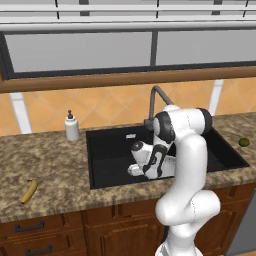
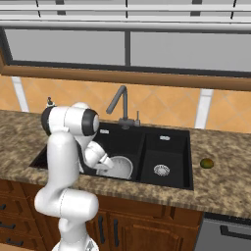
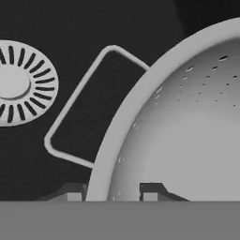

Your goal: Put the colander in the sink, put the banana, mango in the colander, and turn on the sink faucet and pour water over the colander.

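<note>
reaching down into the sink [image 1: 107, 172], i have my pincer [image 3: 111, 194] low over the rim of the colander [image 3: 187, 122]. one tip is just outside the pale rim and the other just inside it, so the jaws straddle the rim, but i cannot tell if they squeeze it or stand a little free. the colander lies on the black floor of the sink, close beside the round silver drain [image 3: 21, 82], with its wire handle [image 3: 75, 103] pointing toward that drain.

i judge the first step, putting the colander in the sink, is at its end. the next move calls for lifting my hand clear out of the sink and going for the fruit. the banana [image 1: 29, 191] lies on the counter [image 1: 45, 160] far from the sink on one side, near the front edge, and the mango [image 2: 207, 163] lies on the counter near the sink on the other side. the faucet [image 2: 119, 105] stands behind the sink, and no water runs from it.

my own arm covers much of the colander in the base views, and the fingertips are cut off at the bottom of the hand view. the soap bottle [image 1: 72, 127] stands just beside the back corner of the sink.
</note>
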### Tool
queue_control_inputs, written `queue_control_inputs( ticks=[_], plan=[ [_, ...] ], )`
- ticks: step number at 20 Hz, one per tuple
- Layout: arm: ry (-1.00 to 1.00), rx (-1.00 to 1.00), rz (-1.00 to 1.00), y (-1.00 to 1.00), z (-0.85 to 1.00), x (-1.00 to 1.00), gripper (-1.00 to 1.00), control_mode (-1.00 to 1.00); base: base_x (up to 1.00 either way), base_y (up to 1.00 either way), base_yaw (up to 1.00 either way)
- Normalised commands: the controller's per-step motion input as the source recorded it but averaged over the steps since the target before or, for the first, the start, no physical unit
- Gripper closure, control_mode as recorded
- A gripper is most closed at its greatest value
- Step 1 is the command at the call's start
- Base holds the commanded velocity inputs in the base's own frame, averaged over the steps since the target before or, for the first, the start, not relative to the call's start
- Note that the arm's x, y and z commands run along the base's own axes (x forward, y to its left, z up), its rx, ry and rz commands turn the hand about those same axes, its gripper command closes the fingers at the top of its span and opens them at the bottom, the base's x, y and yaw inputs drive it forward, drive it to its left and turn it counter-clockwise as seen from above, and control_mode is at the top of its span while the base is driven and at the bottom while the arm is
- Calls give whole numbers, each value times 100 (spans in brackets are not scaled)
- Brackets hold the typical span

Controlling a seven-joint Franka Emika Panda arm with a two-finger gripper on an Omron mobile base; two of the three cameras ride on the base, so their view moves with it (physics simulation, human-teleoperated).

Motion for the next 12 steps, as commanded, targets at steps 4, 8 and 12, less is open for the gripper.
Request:
queue_control_inputs(
  ticks=[4, 8, 12],
  plan=[
    [-13, 18, 4, -10, -17, -82, 100, -100, 0, 0, 0],
    [-12, 13, 2, -17, -9, -69, -100, -100, 0, 0, 0],
    [-26, 1, 7, -11, 9, -68, -100, -100, 0, 0, 0]
  ],
)
